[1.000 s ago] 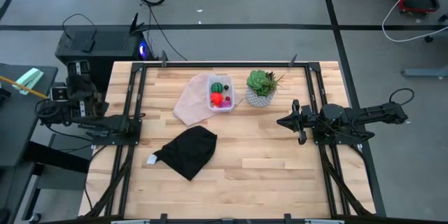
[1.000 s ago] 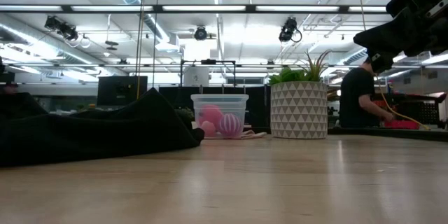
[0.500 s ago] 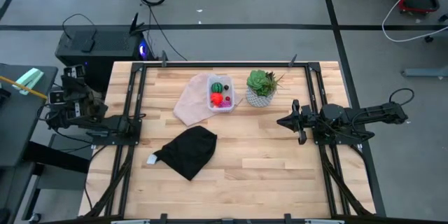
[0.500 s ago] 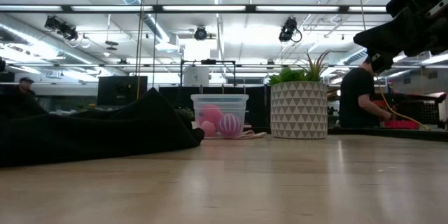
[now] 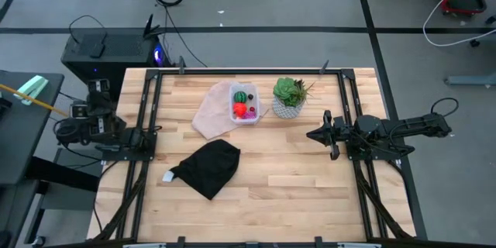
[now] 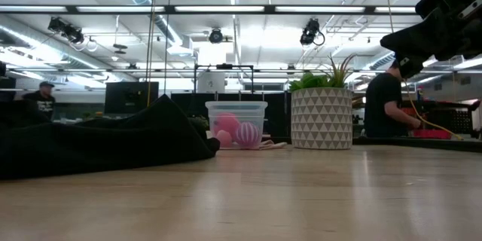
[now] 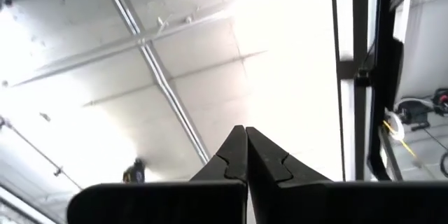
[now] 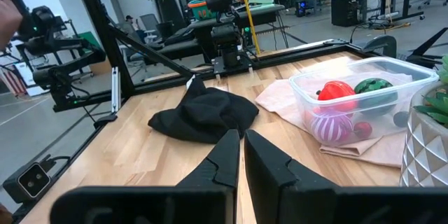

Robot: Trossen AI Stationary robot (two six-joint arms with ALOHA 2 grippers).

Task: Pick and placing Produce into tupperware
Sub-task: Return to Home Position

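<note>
1. The placing looks finished. The tub (image 6: 236, 111) stands at the far middle of the table (image 5: 294, 178), on a pale sheet (image 5: 206, 116) and just beside the plant pot (image 5: 287, 108).
2. The produce lies inside the tub: a green ball (image 5: 241, 96), a red-orange piece (image 5: 239, 109), a purple piece (image 8: 329, 126) and a small red bit (image 8: 362, 129). I see no produce loose on the table. The black cloth (image 5: 209, 167) could hide some.
3. The left gripper (image 7: 245, 131) is empty, its fingers pressed together, and it points up at the ceiling. Its arm is folded off the table's left edge, well apart from the tub.
4. The right gripper (image 5: 319, 134) is also empty, with barely a slit between its fingers. It hangs above the right side of the table, aimed toward the middle, near the pot but clear of it.
5. Judged from this, the step in hand is going to rest, not another pick. The right arm looks parked; the left looks near its rest pose.
6. The next move calls only for the left arm to settle into its rest pose, gripper opening. Nothing lies close enough to be knocked.
</note>
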